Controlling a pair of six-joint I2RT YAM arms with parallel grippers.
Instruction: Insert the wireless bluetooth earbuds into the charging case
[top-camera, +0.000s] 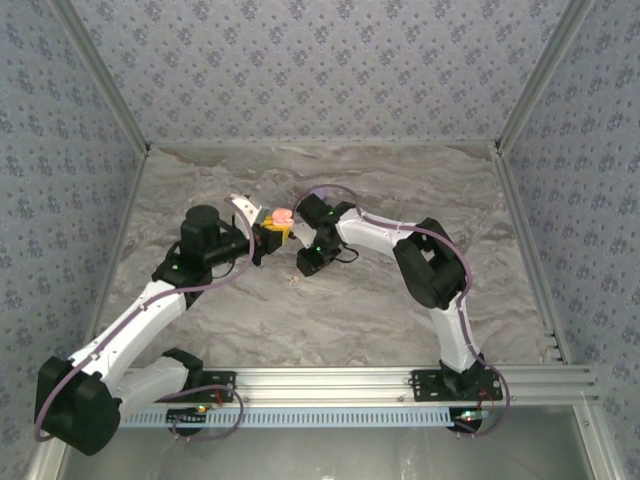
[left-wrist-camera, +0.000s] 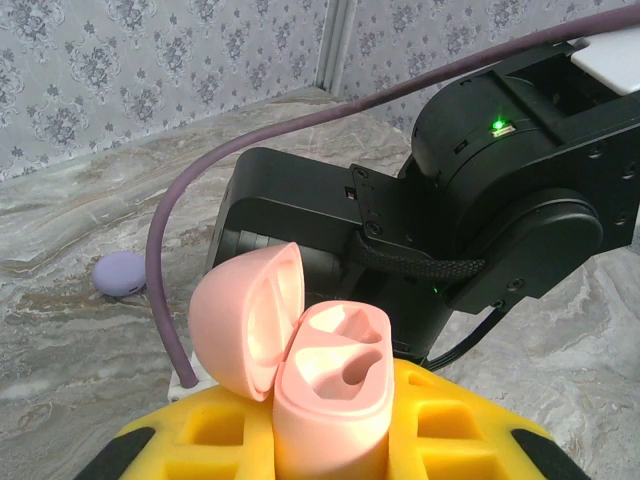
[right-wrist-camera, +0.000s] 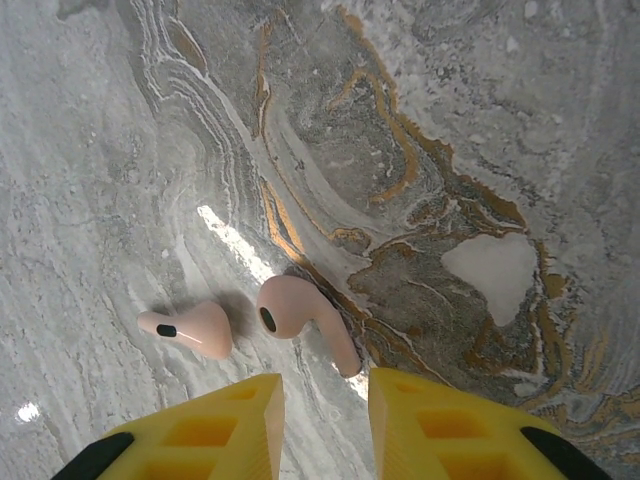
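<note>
Two pale pink earbuds lie side by side on the marble table: one (right-wrist-camera: 190, 328) to the left, the other (right-wrist-camera: 300, 310) with its stem pointing toward my right gripper (right-wrist-camera: 325, 425). That gripper hovers just above them, open, with nothing between its yellow fingers (right-wrist-camera: 215, 435). My left gripper (left-wrist-camera: 330, 445) is shut on the pink charging case (left-wrist-camera: 330, 390), held upright with its lid (left-wrist-camera: 245, 320) flipped open and both sockets empty. In the top view the case (top-camera: 283, 216) sits at the left gripper (top-camera: 268, 238), close to the right gripper (top-camera: 306, 263). Lavender earbuds are out of view.
A lavender round case (left-wrist-camera: 122, 273) lies shut on the table behind the pink one. The right arm's black wrist (left-wrist-camera: 500, 190) stands close behind the held case. Patterned walls and metal rails (top-camera: 520, 230) enclose the table.
</note>
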